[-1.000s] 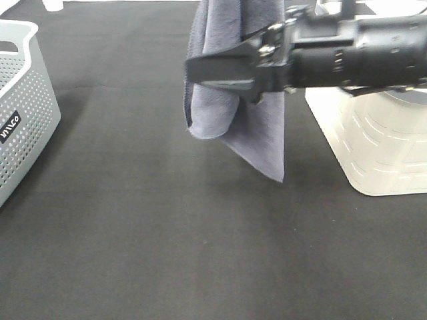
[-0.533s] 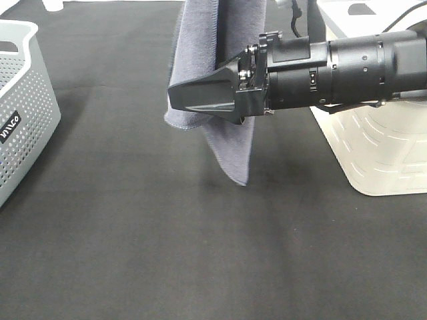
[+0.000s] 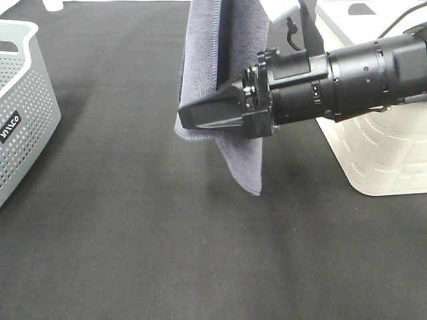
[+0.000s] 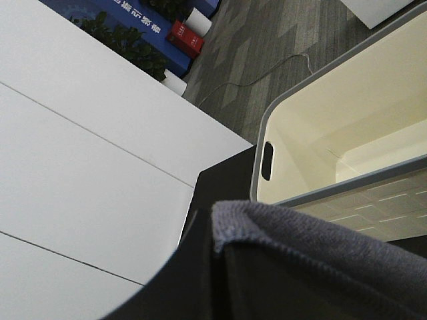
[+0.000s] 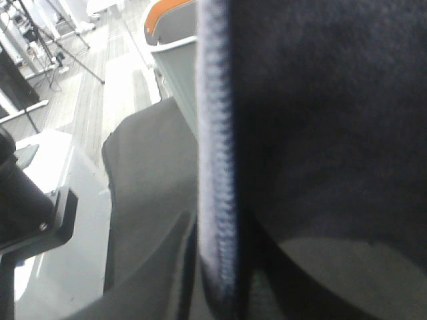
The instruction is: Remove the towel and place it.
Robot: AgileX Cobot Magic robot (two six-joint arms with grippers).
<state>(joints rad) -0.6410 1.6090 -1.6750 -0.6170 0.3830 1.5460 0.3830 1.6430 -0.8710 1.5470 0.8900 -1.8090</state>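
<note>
towel | slate-grey terry | hanging in vertical folds | stitched hem showing

Black label with white letters on grey basket, too small and tilted to read, blue board with white Chinese characters, partly cropped

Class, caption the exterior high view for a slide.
Grey towel hangs over the black table between a grey basket and a cream basket, right gripper at its hem.
</note>
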